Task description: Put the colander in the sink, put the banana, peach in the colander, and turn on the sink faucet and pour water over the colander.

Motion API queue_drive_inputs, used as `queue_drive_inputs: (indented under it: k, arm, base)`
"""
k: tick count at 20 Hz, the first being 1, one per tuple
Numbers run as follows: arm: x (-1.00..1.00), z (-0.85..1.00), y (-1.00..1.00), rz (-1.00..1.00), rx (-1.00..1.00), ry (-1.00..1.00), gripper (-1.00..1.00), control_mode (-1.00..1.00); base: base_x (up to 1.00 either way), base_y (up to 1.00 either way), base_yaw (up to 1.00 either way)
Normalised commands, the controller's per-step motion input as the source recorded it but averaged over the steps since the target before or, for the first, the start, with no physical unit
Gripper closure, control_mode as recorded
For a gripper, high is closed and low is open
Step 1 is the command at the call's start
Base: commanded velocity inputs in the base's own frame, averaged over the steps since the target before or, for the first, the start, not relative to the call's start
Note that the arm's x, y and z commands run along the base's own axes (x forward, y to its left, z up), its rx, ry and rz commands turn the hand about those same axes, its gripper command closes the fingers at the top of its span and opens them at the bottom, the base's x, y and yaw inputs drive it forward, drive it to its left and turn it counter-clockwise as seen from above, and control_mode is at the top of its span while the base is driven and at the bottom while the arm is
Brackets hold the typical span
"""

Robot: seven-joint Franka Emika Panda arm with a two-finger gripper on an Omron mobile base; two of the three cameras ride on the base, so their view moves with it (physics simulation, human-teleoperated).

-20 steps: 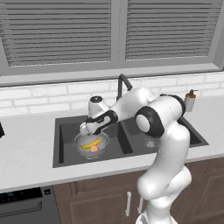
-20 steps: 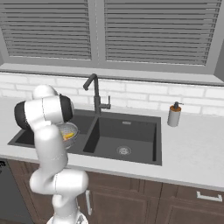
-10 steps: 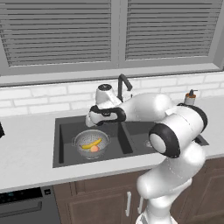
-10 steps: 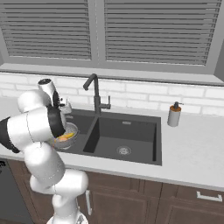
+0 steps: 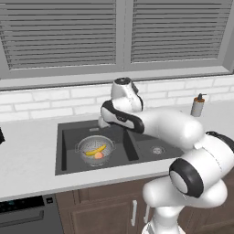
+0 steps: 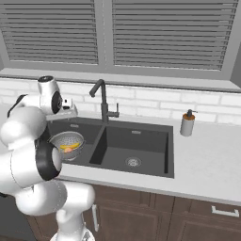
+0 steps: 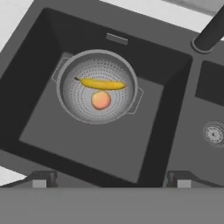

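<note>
- Colander (image 7: 97, 85) sits on the floor of the left basin of the sink (image 5: 68, 153), directly below the hand (image 7: 109, 178), which hangs above it released, its two dark tips wide apart and grasping nothing.
- Inside the colander the banana (image 7: 101, 83) lies across the bowl and the peach (image 7: 101, 100) rests just beside it, on the near side; the two look to be touching or almost so.
- Sink faucet (image 6: 100, 100) is likely the next thing to handle. It is a rigid dark metal gooseneck at the far edge, between the two basins. Its small side lever is probably smooth and slippery, so a firm pinch or a sideways push on the lever should serve; the spout probably swivels and may need turning over the left basin.
- Colander itself looks light and stiff, with small side handles to take hold of; the fruit is soft and bruises easily.
- Pale bench (image 6: 207, 160) surrounds the dark sink, and a soap dispenser (image 6: 188, 124) stands to the right.
- White brick wall and shuttered windows lie beyond.
</note>
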Motion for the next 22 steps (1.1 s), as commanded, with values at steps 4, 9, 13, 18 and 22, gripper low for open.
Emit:
queue_drive_inputs:
  k: [4,9,13,18,22]
  arm:
    - [-0.11,0.55,-0.28,0.00,0.00,0.00,-1.00,-1.00]
    - [-0.15,0.49,-0.37,0.00,0.00,0.00,-1.00,-1.00]
    - [-0.02,0.06,-0.66,0.00,0.17,0.00,-1.00,-1.00]
    - [0.00,0.15,-0.73,0.00,0.28,0.00,-1.00,-1.00]
    - [0.00,0.60,-0.47,0.00,0.23,0.00,-1.00,-1.00]
  base:
    - [0.00,0.00,0.00]
    - [0.00,0.00,0.00]
    - [0.00,0.00,0.00]
    - [0.00,0.00,0.00]
    - [0.00,0.00,0.00]
